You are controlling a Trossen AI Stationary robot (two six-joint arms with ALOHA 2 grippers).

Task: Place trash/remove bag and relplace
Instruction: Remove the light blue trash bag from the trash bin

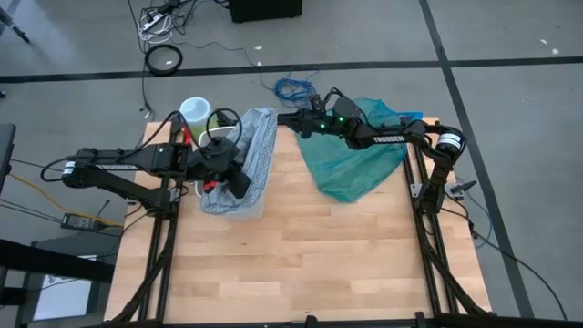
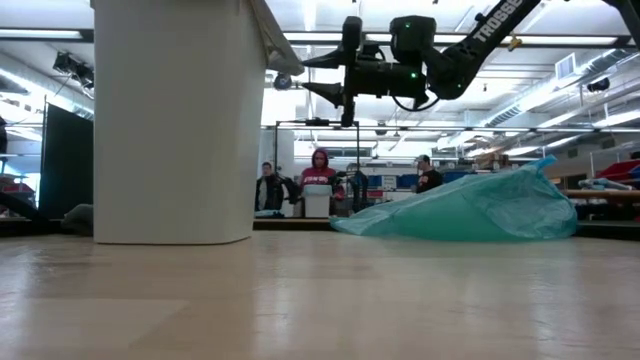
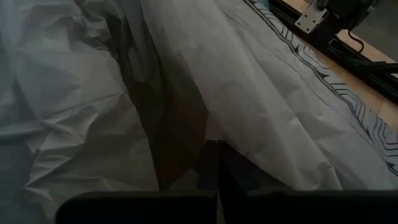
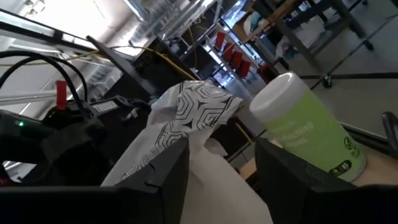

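Note:
The pale grey-white bag [image 1: 248, 157], printed with black lines, is draped over a white bin [image 2: 175, 120] at the table's far left. My left gripper [image 1: 234, 180] reaches down into it and is shut among its folds [image 3: 214, 163]. My right gripper [image 1: 285, 117] is open and level at the bag's far right corner [image 4: 196, 102]. White plastic [image 4: 217, 186] runs between its fingers; I cannot tell whether they touch it. It also shows in the low view [image 2: 290, 75], beside the bin's top edge. No trash shows. My left gripper is shut on a fold of the bag's thin plastic [image 3: 205, 134], deep among its creases and reached from above, slanting down. The fingertips hide the place of contact, so one layer or several cannot be told. The bag lies slack around the fingers.
A teal-green plastic bag [image 1: 355, 157] lies slumped on the table's far right, under my right arm. A green-and-white wipes canister [image 1: 195, 113] stands behind the bin at the far left corner. People stand in the room beyond the table [image 2: 318, 180]. Bare wood spreads across the near half [image 1: 301, 264].

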